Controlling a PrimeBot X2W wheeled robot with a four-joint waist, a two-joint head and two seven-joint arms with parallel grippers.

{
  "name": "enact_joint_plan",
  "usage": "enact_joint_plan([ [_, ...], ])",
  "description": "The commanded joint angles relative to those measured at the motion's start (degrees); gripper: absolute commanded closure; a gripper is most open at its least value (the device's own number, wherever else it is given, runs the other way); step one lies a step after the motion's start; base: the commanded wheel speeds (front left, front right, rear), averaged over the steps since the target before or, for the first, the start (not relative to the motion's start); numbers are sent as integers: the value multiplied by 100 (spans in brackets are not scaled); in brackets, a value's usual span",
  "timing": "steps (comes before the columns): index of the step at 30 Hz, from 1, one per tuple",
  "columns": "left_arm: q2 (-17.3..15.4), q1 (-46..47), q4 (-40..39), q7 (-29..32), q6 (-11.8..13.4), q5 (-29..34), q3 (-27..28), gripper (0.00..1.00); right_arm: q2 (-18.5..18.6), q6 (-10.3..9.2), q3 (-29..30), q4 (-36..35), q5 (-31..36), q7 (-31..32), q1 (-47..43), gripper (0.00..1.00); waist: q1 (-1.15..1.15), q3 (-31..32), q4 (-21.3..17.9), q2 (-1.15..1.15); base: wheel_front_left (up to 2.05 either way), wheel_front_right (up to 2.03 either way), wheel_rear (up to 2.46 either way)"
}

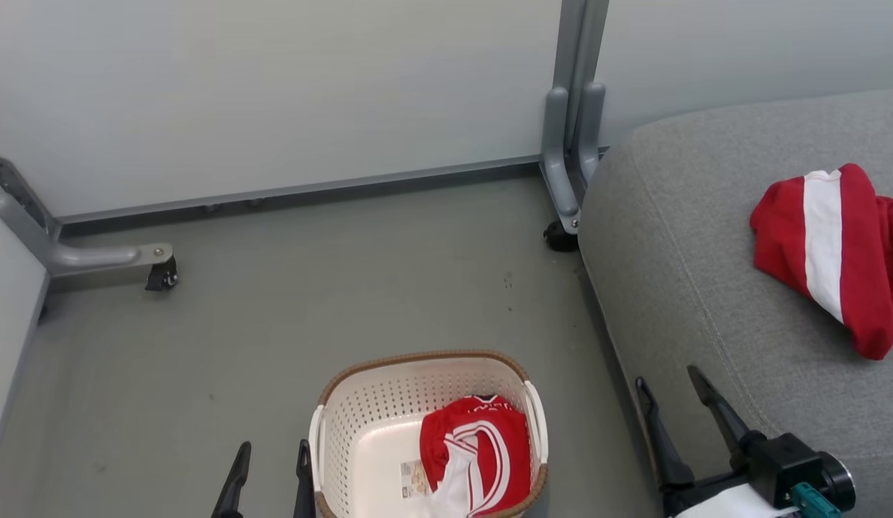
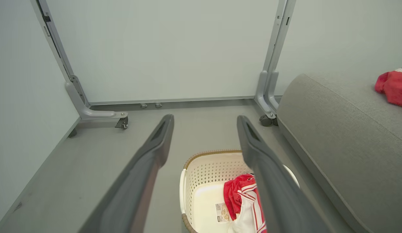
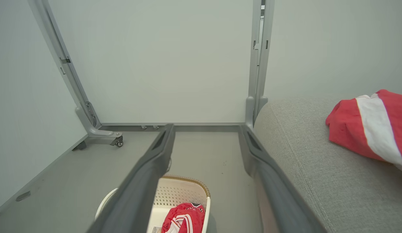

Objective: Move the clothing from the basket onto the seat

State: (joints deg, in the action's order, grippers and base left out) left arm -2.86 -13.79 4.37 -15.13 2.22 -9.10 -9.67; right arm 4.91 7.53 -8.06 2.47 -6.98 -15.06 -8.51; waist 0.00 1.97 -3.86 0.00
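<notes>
- I see one red garment [image 1: 475,453] inside the basket [image 1: 360,424].
- Second garment [image 1: 831,252] on the seat [image 1: 676,288], well right of basket.
- Left claw [image 1: 273,446] just left of basket: spread, empty.
- Right claw [image 1: 665,376] right of basket: wide, empty.

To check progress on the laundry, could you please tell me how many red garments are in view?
2. One garment lies on the grey seat, to the right; the other garment sits crumpled inside the basket on the floor. Another could be hidden underneath it.
</notes>
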Motion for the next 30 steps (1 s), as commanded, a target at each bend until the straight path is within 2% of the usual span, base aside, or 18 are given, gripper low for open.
enact_joint_plan([
  [1, -9, 168, 53, -3, -30, 55, -30, 0, 13, -8, 57, -42, 26, -17, 117, 0, 0, -337, -67, 0, 0, 0, 0],
  [8, -11, 1020, 309, -3, -202, 139, -162, 0, 71, -8, 310, -256, 116, -17, 657, 0, 0, -1534, -128, 0, 0, 0, 0],
  [9, -10, 1344, 436, -3, -298, 218, -200, 0, 84, -8, 404, -313, 133, -17, 881, 0, 0, -1873, -146, 0, 0, 0, 0],
  [16, -60, 2596, 1260, -3, -705, 372, -300, 0, 141, -8, 700, -556, 190, -17, 1639, 0, 0, -2982, -244, 0, 0, 0, 0],
  [19, -132, 3323, 1754, -3, -854, 500, -514, 0, 172, -8, 856, -679, 230, -18, 1971, 0, 0, -3479, -254, 0, 0, 0, 0],
  [23, -212, 4227, 2239, -3, -958, 519, -988, 0, 217, -8, 1099, -848, 271, -17, 2335, 0, 0, -4032, -279, 0, 0, 0, 0],
  [30, -412, 5596, 3381, -3, -968, 292, -2507, 0, 230, -8, 1491, -1168, 256, -17, 2789, 0, 0, -4819, -427, 0, 0, 0, 0],
])
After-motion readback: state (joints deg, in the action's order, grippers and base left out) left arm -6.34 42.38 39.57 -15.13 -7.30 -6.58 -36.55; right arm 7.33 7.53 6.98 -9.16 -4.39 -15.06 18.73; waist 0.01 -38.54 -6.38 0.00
